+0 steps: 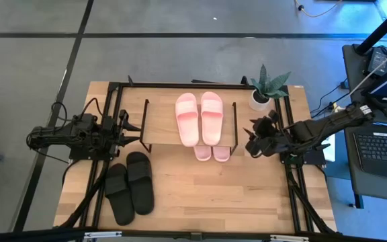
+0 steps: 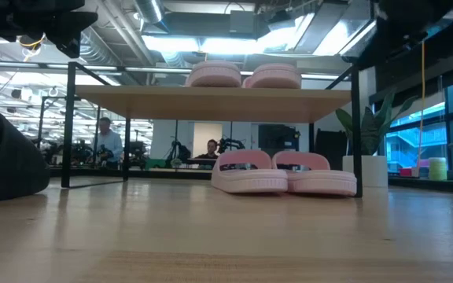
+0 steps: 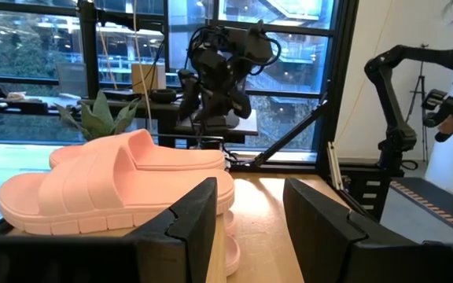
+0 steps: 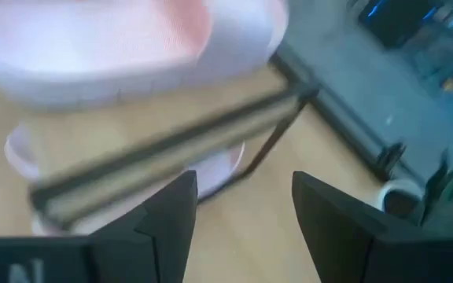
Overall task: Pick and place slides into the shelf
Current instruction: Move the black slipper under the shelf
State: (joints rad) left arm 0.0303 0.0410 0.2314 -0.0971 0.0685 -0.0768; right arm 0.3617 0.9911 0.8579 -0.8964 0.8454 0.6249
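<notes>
The light wooden desk (image 1: 247, 195) sits on a grey floor. One light pink pair of slides (image 1: 199, 117) lies on the low wooden shelf (image 1: 160, 121), another pink pair (image 1: 212, 152) under it. The black pair (image 1: 130, 186) waits at 7 o'clock. All point toward 12. The left pincer (image 1: 132, 132) and right pincer (image 1: 250, 140) are open and empty.

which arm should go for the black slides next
Likely the left. The black slides lie on the table just below the left gripper, which is open and empty. The right gripper, also open, sits beyond the shelf, beside the pink slides.
</notes>
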